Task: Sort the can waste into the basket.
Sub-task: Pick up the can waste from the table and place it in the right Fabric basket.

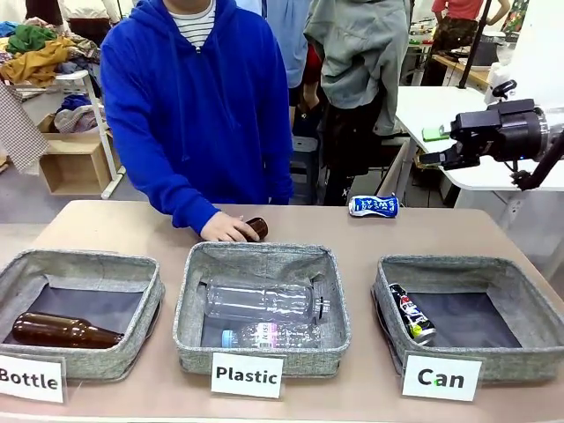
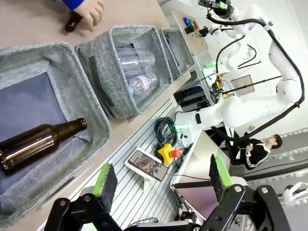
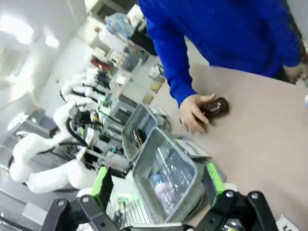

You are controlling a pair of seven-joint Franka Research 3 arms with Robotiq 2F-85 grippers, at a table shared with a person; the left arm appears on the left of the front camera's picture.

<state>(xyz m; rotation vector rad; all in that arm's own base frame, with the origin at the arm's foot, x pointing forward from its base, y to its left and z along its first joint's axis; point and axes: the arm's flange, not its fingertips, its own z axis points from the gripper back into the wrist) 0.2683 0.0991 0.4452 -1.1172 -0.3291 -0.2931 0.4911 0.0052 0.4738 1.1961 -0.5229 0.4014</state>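
A blue and white can (image 1: 374, 206) lies on its side on the far side of the table, right of the middle. A black can (image 1: 411, 313) with white and red print lies inside the grey basket (image 1: 458, 265) behind the "Can" card, along its left wall. My right gripper (image 1: 433, 152) hangs open in the air above and to the right of the blue can, holding nothing. In the right wrist view its fingers (image 3: 103, 185) stand wide apart. My left gripper (image 2: 161, 180) is open and empty, off the table's near left edge beside the "Bottle" bin (image 2: 98, 120).
A person in a blue hoodie rests a hand (image 1: 227, 229) on a brown bottle (image 1: 257, 228) behind the "Plastic" bin (image 1: 264, 260), which holds clear bottles. The "Bottle" bin (image 1: 79, 260) holds one brown bottle (image 1: 62, 330). A white table (image 1: 441, 106) stands at the far right.
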